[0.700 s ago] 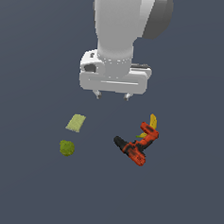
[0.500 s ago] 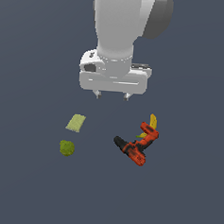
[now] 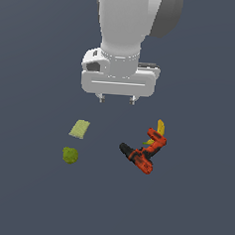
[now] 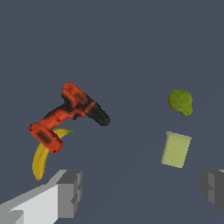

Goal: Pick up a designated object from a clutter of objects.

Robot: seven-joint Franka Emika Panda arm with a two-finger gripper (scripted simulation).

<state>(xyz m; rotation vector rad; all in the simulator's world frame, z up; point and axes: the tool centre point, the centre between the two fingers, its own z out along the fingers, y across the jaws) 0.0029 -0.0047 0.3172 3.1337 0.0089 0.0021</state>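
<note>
**Gripper poised above the clutter, sponge pad unclaimed**

The gripper [image 3: 117, 98] hangs above the table [image 3: 29, 203] with jaws spread wide and nothing between them, presumably ready to descend. Nearest lies the pale yellow-green sponge pad [image 4: 176, 149], flat and off to one side of the gripper rather than beneath it. Beyond sit the olive-green ball [image 4: 180, 102], the red-and-black drill [image 4: 68, 115] and a banana [image 4: 43, 155] tucked under it.

Pad [image 3: 79, 129] beside ball [image 3: 70, 155], apart from drill [image 3: 143, 153]
</note>
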